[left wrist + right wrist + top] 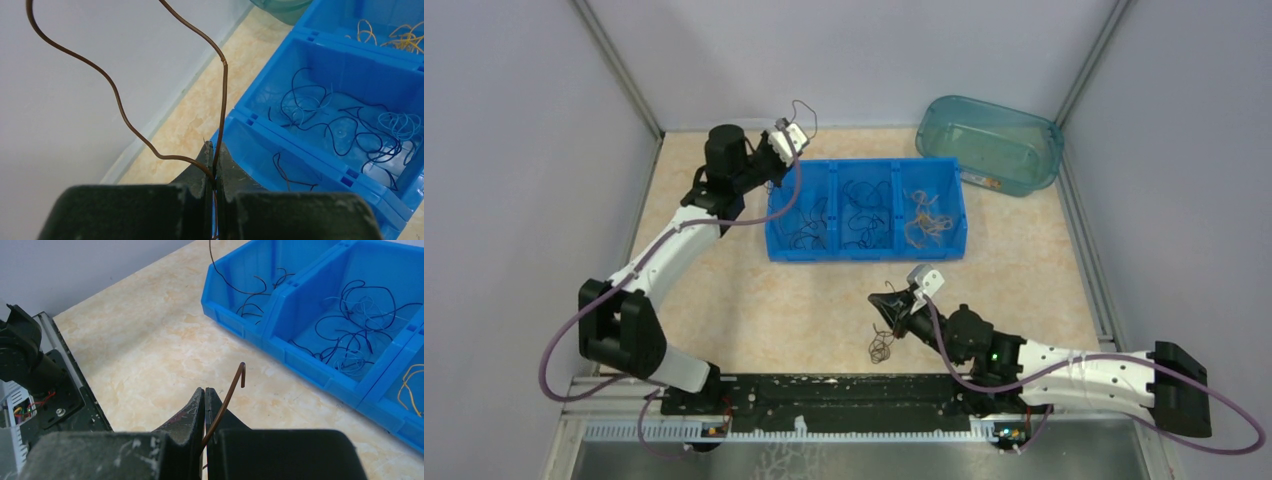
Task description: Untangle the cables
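My left gripper [789, 140] is shut on a long brown cable [116, 92] over the left end of the blue bin [774, 215]. The cable [805, 108] loops above the jaws and hangs down toward the left compartment. In the left wrist view the gripper [214, 149] pinches the cable between closed fingers. My right gripper [892, 305] is shut on another brown cable [231, 387] above the table in front of the bin. A small brown tangle [882, 346] lies just below it. In the right wrist view the gripper [204, 391] has its jaws closed.
The blue bin has three compartments: dark cables on the left [809, 232], blue and black cables in the middle [345, 127], yellow-tan cables on the right [927, 222]. A teal tub [989, 140] stands at the back right. Walls enclose the table.
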Available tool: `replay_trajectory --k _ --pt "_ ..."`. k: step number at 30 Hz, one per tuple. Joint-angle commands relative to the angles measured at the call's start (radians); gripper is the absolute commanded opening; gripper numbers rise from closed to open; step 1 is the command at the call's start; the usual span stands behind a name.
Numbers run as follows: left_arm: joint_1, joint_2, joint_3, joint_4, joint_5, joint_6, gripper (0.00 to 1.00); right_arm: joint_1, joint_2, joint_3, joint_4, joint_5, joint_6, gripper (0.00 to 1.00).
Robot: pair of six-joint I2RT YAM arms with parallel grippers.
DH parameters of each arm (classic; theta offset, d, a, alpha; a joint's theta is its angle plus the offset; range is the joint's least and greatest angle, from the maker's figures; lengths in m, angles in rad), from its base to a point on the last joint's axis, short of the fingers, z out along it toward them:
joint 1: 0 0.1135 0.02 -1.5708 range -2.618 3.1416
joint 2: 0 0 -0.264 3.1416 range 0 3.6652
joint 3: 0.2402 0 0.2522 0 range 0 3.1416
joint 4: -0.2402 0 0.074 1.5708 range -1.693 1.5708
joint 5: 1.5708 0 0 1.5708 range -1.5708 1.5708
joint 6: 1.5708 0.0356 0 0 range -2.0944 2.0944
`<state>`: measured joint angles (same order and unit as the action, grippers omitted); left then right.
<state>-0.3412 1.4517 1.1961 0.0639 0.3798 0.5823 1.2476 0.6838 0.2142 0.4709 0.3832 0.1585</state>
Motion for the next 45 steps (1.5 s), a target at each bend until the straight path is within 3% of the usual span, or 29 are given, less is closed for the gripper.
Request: replay_trajectory --k 1,3,6,9,11,15,26,30,34,38,42,45 --pt "-0.011 0.098 0.034 0.049 0.017 -0.039 0.00 -0.004 -0.006 0.062 0.028 0.021 -0.002 0.00" --pt "-0.018 0.148 0.084 -0.008 0.014 -0.048 0.02 -0.005 -0.006 0.063 0.028 0.028 -0.002 0.00" --pt "-0.021 0.204 0.140 -0.062 0.020 -0.067 0.20 -0.004 -0.008 0.067 0.029 0.035 -0.001 0.00" --pt "-0.021 0.227 0.156 -0.084 0.020 -0.083 0.31 -0.005 -0.005 0.073 0.027 0.038 -0.002 0.00" --pt "-0.021 0.223 0.147 -0.094 0.026 -0.083 0.48 -0.005 -0.006 0.080 0.022 0.038 -0.003 0.00" --pt "-0.021 0.201 0.134 -0.132 0.021 -0.080 0.59 -0.006 -0.002 0.086 0.018 0.037 -0.008 0.00" --pt "-0.014 0.048 0.046 -0.249 0.010 -0.134 0.59 -0.006 0.012 0.105 0.028 0.027 0.002 0.00" --pt "-0.004 -0.038 0.076 -0.413 0.190 -0.100 0.75 -0.008 0.064 0.150 0.030 0.028 0.006 0.00" --pt "-0.004 -0.197 -0.018 -0.576 0.447 -0.017 0.80 -0.011 0.147 0.231 0.077 0.010 0.018 0.00" --pt "-0.012 -0.411 -0.223 -0.548 0.662 0.009 0.82 -0.013 0.223 0.310 0.183 -0.032 0.051 0.00" --pt "-0.032 -0.537 -0.322 -0.498 0.712 -0.030 0.82 -0.013 0.288 0.406 0.274 -0.093 0.080 0.00" --pt "-0.054 -0.595 -0.379 -0.372 0.692 -0.109 0.84 -0.012 0.356 0.491 0.304 -0.153 0.102 0.00"
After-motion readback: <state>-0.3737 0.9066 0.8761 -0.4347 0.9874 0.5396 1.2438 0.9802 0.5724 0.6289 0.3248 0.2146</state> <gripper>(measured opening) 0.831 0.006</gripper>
